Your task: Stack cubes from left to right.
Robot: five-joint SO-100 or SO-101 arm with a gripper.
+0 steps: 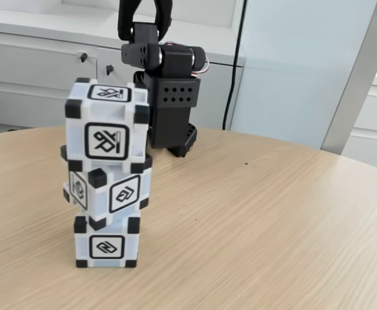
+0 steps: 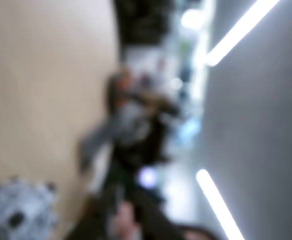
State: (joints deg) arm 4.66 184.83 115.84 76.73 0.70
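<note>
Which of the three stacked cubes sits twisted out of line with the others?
The middle cube: one corner faces the fixed view, while the top cube and bottom cube face it squarely.

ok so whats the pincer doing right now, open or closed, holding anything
pincer: cannot be told; the wrist view is too blurred and the fixed view shows no fingertips. The three stacked cubes stand free on the table.
</note>
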